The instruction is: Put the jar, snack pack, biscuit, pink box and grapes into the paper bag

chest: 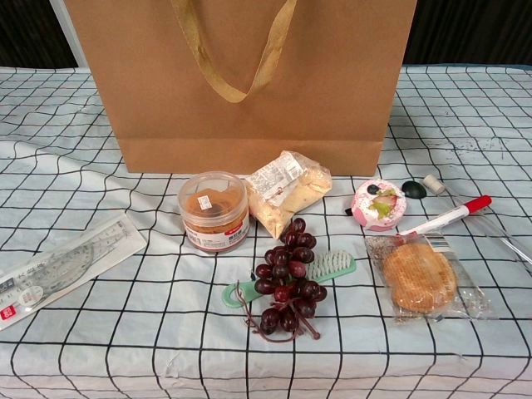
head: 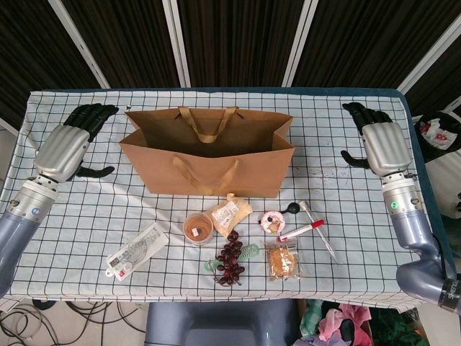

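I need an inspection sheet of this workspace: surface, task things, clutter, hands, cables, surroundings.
Surface: checked tablecloth, wrinkled.
Task things: paper bag upright, open; jar, snack pack, pink box, biscuit, grapes in front of it, all outside.
Clutter: green brush partly under grapes; red pen; ruler pack.
Hands: left hand and right hand open, holding nothing.
Cables: some on floor.
Surroundings: dark panels.

Brown bag [head: 209, 155] sat on a white, black-checked cloth [head: 94, 209]; grapes [chest: 287, 278] were dark purple, brush [chest: 332, 268] mint green, box [chest: 378, 204] pink.
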Robot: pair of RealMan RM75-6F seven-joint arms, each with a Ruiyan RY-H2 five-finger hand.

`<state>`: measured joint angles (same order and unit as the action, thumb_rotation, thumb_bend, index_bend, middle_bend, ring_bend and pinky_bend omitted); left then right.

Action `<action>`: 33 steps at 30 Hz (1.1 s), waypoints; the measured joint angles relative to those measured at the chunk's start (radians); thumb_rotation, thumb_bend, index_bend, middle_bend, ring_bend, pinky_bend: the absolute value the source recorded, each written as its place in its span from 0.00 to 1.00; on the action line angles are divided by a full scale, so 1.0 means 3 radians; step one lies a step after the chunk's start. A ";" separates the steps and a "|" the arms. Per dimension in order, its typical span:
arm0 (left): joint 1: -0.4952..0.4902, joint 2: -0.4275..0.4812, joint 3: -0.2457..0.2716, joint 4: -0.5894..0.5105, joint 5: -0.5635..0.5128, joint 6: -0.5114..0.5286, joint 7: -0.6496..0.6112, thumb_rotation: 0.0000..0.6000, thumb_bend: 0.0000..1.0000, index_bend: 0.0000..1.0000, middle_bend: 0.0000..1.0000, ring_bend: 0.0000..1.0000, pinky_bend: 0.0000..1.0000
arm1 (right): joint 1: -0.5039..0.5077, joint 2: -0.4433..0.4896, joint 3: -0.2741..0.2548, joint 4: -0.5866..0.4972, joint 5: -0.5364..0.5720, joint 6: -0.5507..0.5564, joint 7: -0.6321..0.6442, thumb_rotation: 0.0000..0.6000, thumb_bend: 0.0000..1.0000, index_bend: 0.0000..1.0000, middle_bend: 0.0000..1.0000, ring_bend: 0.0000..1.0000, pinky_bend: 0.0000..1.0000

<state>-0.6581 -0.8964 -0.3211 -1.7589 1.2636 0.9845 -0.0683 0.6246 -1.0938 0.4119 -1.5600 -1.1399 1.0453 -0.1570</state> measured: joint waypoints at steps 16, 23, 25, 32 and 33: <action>0.0019 0.0024 0.0032 0.0014 0.0063 0.0075 -0.0102 1.00 0.15 0.05 0.06 0.00 0.07 | 0.0020 0.0040 -0.0082 -0.0075 0.0007 0.0074 -0.0090 1.00 0.19 0.14 0.12 0.20 0.22; 0.0081 0.0023 0.0088 0.0095 0.0200 0.0149 -0.0235 1.00 0.15 0.05 0.06 0.00 0.07 | -0.0049 0.0043 -0.0097 -0.0151 0.0009 0.0196 0.0026 1.00 0.19 0.14 0.12 0.20 0.22; 0.0110 0.0029 0.0102 0.0109 0.0243 0.0200 -0.0284 1.00 0.15 0.05 0.06 0.00 0.07 | -0.0063 0.0052 -0.0110 -0.0160 -0.0007 0.0224 0.0019 1.00 0.19 0.14 0.12 0.20 0.22; 0.0310 0.0086 0.0217 -0.0006 0.0426 0.0443 -0.0378 1.00 0.12 0.03 0.06 0.00 0.07 | -0.0231 0.0116 -0.0216 -0.0304 -0.0101 0.0425 0.0002 1.00 0.19 0.14 0.12 0.20 0.22; 0.0351 0.0095 0.0255 -0.0034 0.0461 0.0478 -0.0373 1.00 0.12 0.03 0.06 0.00 0.07 | -0.0294 0.0138 -0.0265 -0.0345 -0.0143 0.0478 -0.0003 1.00 0.19 0.14 0.12 0.20 0.22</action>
<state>-0.5527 -0.8678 -0.2446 -1.7691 1.4020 1.1279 -0.1801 0.5364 -1.0523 0.3323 -1.6633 -1.1828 1.1887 -0.1579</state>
